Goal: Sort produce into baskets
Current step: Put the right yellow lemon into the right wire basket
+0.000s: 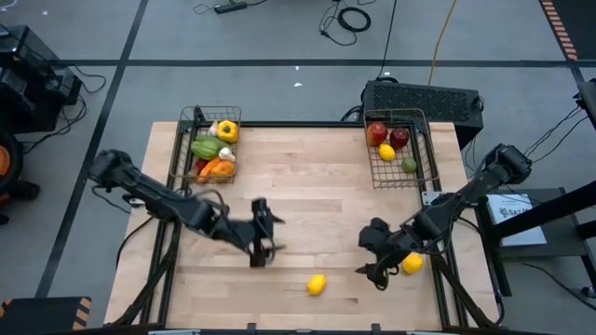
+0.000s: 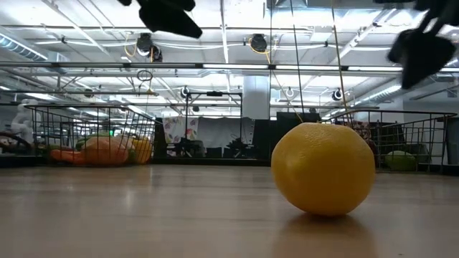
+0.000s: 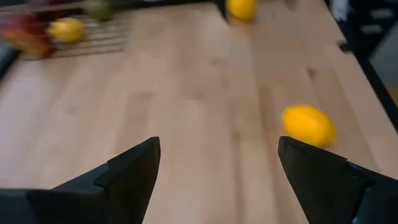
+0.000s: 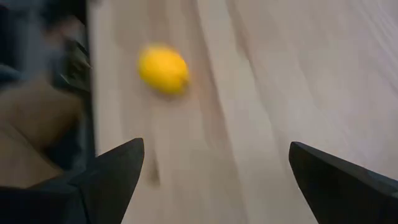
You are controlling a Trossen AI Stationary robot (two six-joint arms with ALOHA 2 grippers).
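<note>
Two yellow lemons lie on the wooden table: one near the front edge, large in the low view, and one at the front right beside my right arm. My left gripper hovers open and empty over the table's middle, the near lemon ahead of it. My right gripper is open and empty, with a lemon ahead of it. The left wire basket holds peppers and green vegetables. The right basket holds red apples, a lemon and a green fruit.
A black box stands behind the right basket at the table's far edge. Bare wood lies between the baskets and across the table's middle. Cables run over the floor beyond the table.
</note>
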